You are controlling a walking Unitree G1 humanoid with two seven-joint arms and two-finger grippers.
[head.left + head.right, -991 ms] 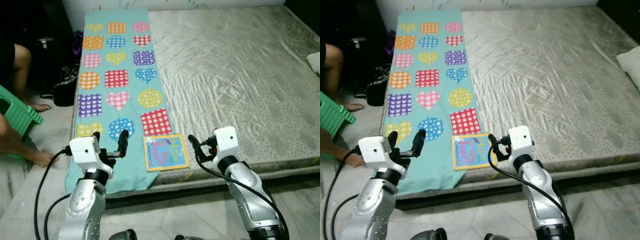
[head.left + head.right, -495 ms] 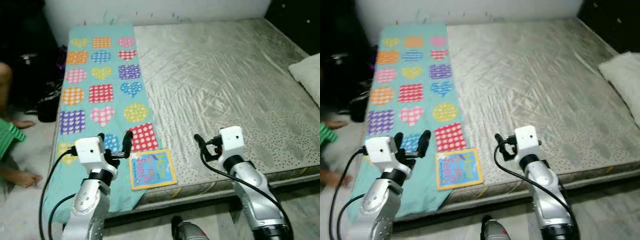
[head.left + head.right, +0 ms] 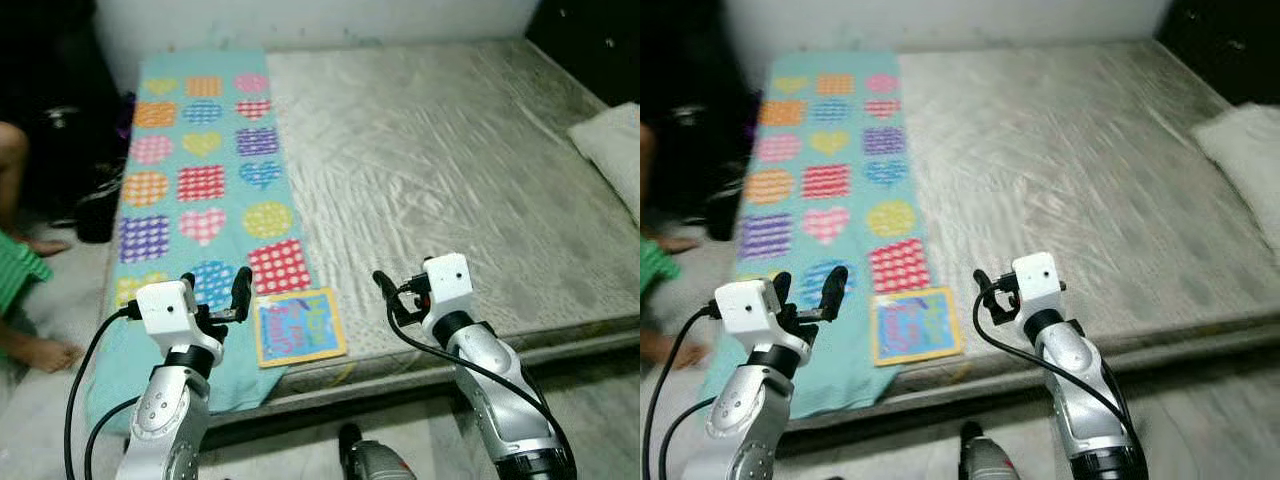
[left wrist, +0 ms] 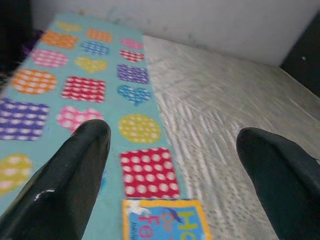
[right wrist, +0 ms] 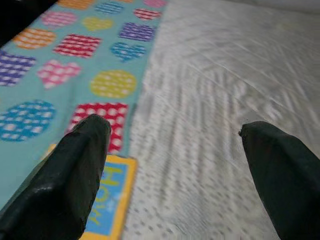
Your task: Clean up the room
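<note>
Now low over the mattress [image 3: 470, 170] edge: left gripper [image 3: 214, 292] spread open at nine o'clock of the book [image 3: 298, 327], right gripper [image 5: 175, 165] open at three.

Low grey mattress [image 3: 450, 170], pale wall [image 3: 330, 20] behind, marbled tile floor [image 3: 590, 400], dark furniture [image 3: 590, 40] at right.

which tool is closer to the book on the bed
Left. The left tool hovers just beside the book, over the patterned cloth; the right tool hovers farther off, over the bare mattress.
</note>
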